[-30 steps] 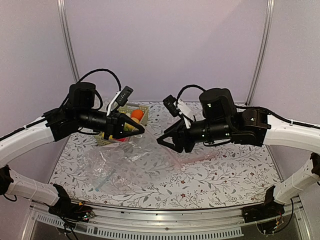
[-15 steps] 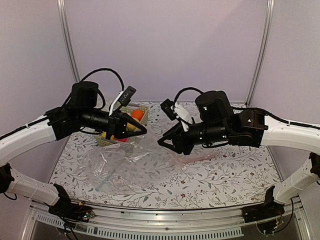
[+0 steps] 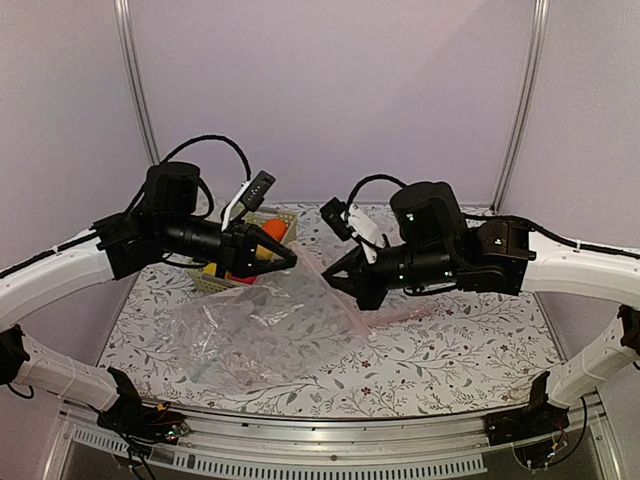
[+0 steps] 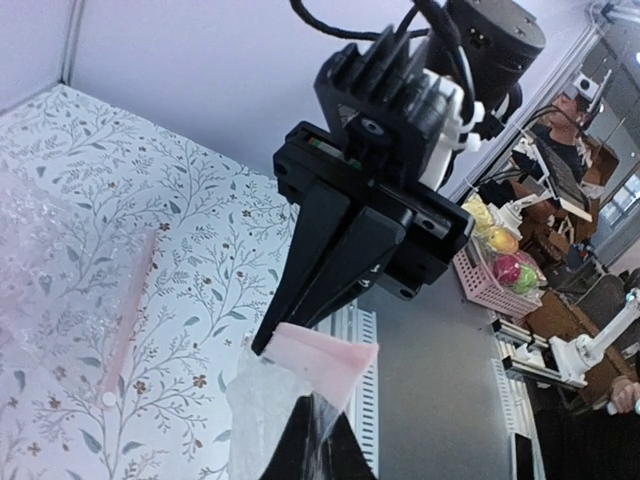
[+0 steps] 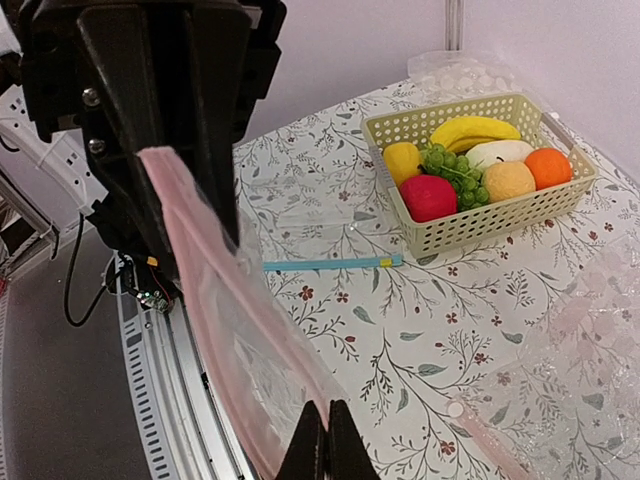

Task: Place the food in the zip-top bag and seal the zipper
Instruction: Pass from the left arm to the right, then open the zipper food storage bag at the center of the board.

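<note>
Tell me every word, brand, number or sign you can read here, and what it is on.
No text can be read in any view.
The zip-top bag, its pink zipper and the cream basket show no print.
The floral tablecloth shows only leaves and flowers.
The background clutter in the left wrist view is too blurred to read.

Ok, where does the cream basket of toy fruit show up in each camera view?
Top external: the cream basket sits at the back, left of centre, mostly hidden behind the left gripper.
Left wrist: not in it; the pink basket in the background is another one.
Right wrist: upper right, in full view.
Shared landmark: the floral table cover.
</note>
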Available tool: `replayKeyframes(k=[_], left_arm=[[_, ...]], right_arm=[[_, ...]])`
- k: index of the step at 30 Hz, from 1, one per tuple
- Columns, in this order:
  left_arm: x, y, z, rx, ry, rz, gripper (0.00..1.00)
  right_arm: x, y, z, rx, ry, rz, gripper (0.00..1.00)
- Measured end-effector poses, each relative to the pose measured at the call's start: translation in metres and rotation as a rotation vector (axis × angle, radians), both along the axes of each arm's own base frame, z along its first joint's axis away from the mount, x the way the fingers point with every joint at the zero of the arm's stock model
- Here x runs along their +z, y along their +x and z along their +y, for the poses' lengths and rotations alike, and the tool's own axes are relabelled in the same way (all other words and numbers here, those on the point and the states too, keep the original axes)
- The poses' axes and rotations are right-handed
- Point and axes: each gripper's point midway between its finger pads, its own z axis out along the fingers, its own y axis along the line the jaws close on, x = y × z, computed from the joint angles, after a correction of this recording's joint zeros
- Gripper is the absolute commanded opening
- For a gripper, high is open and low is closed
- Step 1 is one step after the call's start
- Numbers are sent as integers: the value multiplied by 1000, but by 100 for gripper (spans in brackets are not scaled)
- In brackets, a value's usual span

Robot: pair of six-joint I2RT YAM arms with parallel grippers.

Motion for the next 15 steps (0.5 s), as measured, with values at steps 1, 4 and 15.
replayKeyframes(k=[1, 4, 15], left_arm=[[0, 3, 0, 17, 4, -5, 55], [-3, 18, 1, 106, 36, -27, 75], [15, 75, 44, 552, 101, -180, 82]], right_arm=[[0, 1, 0, -4, 0, 0, 0], [0, 8, -5, -57, -12, -16, 0], [1, 63, -96, -470, -162, -75, 0]])
